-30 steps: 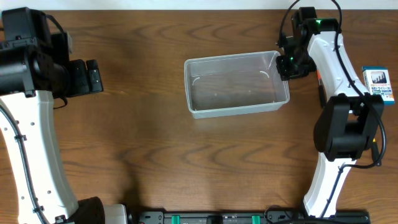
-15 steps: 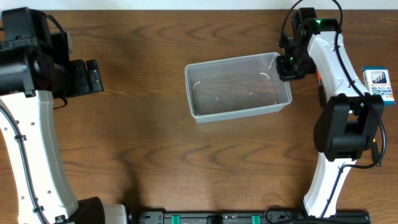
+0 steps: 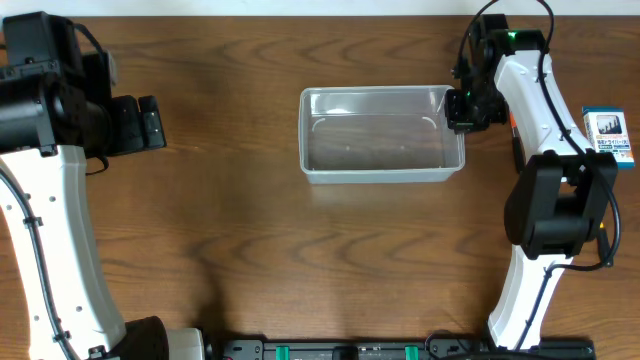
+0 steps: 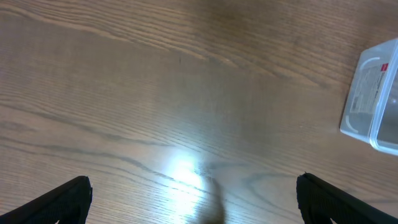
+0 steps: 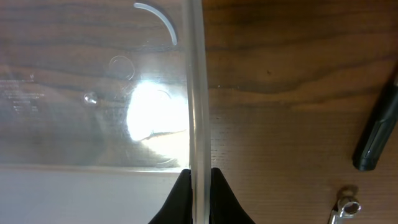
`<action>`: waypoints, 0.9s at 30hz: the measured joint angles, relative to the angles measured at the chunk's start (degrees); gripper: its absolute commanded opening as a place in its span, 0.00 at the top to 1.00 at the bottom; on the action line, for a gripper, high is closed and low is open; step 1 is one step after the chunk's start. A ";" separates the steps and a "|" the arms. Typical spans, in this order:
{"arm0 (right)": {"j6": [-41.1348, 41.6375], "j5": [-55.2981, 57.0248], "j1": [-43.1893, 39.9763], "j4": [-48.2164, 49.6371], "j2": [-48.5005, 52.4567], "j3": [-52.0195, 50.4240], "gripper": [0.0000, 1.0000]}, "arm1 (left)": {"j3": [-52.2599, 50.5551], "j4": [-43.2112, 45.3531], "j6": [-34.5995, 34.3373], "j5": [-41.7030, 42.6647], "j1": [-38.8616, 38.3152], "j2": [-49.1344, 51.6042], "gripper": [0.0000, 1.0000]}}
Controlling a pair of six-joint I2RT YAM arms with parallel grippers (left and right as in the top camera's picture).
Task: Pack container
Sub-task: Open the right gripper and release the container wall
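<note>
- Your right claw point(image 3: 463, 108) is clenched on the container point(image 3: 375, 140). It pinches the rim of the short right-hand wall, and the wrist view shows both fingers closed on that clear edge.
- The container sits right of the middle of the surface point(image 3: 250, 230), flat and empty. Its long axis runs left to right, square with the surface's edges. From the right claw, its whole body stretches away toward the left arm.
- Your left claw point(image 4: 193, 190) hangs released, jaws wide apart, over bare wood at the far left. It is well apart from the container, which only just shows at the right edge of that wrist view.
- The right arm is by far the nearer, so any shift of the container turns on that one end grip. I judge that a sideways pull there would swing the free left end.
- A small blue box point(image 3: 608, 136) lies beyond the right arm at the surface's right edge. A black handle point(image 5: 378, 127) lies near the gripped end. Both are on the right arm's side.
</note>
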 measured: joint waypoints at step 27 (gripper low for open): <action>-1.18 0.07 0.11 0.15 0.00 0.00 0.95 | 0.00 0.00 0.02 0.00 0.00 0.00 0.02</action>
